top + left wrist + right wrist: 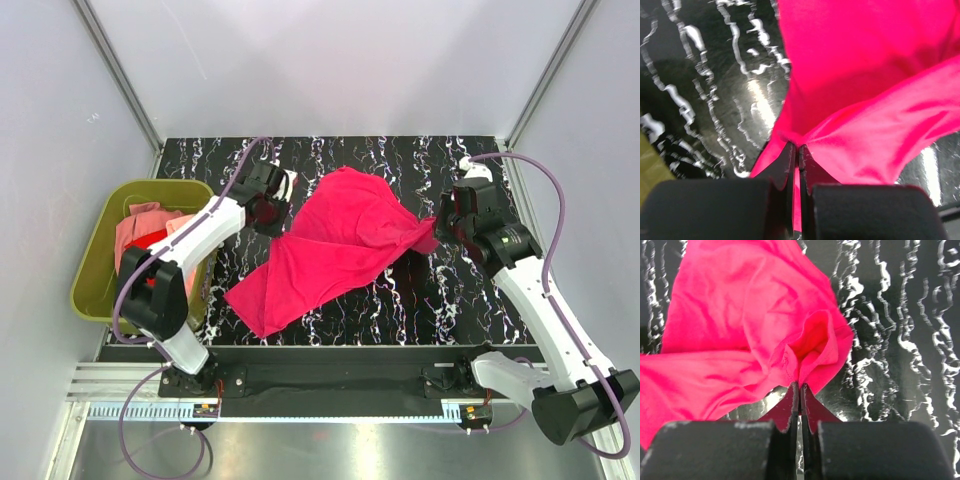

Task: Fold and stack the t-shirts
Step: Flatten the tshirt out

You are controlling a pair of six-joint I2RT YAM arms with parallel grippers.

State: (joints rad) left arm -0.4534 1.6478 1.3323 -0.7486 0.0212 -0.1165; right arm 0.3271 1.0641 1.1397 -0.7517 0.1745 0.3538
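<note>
A bright magenta-pink t-shirt (335, 245) lies loosely on the black marbled table (440, 300), partly lifted by both grippers, its lower end trailing to the front left. My left gripper (272, 215) is shut on the shirt's left edge (805, 137). My right gripper (440, 228) is shut on a hemmed edge of the shirt at its right (802, 375). A pale salmon-pink shirt (140, 225) and a red one (150, 240) lie in the olive-green tub (95, 290) at the left, partly hidden by my left arm.
The tub stands on the table's left end. White walls with metal frame posts close in the back and sides. A black rail (330, 375) with the arm bases runs along the near edge.
</note>
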